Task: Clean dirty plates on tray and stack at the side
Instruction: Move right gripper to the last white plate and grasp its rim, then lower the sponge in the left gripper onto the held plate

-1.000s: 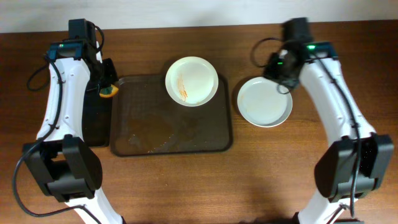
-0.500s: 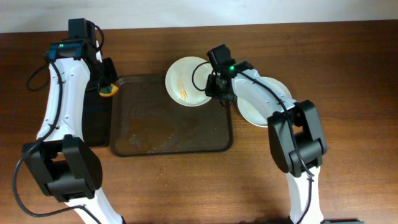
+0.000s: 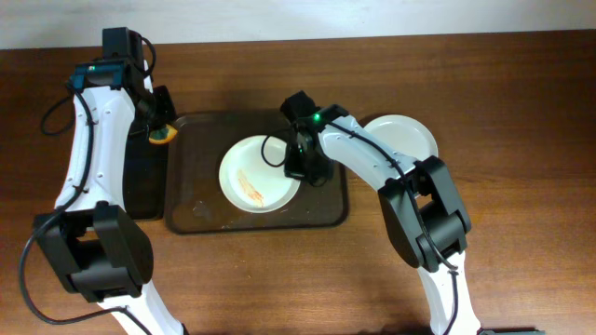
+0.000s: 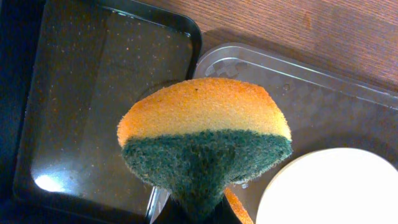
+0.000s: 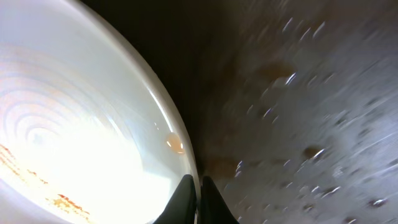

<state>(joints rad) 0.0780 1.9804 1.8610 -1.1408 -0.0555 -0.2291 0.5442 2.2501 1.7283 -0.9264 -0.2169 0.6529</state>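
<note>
**Right gripper clamps the smeared plate on the tray; left holds a sponge**

Overhead: the brown tray (image 3: 191,200) lies mid-table with one dirty plate (image 3: 251,158) inside it, near the tray's centre. An orange sauce streak (image 3: 251,184) crosses the plate. The right gripper (image 3: 300,172) sits at the plate's right rim, and its arm hides part of that rim. A second plate, the clean plate (image 3: 410,135), rests on the table (image 3: 521,112) just right of the tray, with its left part covered by the same arm. So two plates are visible; I cannot tell whether more lie under the clean one. The left gripper (image 3: 162,128) hangs over a narrow black tray (image 3: 142,191) that lies against the brown tray's left edge. It is closed on one orange-and-green sponge (image 3: 165,137).

Left wrist: the sponge (image 4: 205,143) fills the centre, orange above and green below, and is pinched at its lower tip. The fingers are hidden beneath it. Behind it are the black tray on the left and the brown tray's corner, with a white plate edge at lower right.

Right wrist: the fingertips (image 5: 186,190) are squeezed together over the dirty plate's rim. A sauce drop (image 5: 175,144) sits beside them. The wet, speckled tray floor spreads to the right.
</note>
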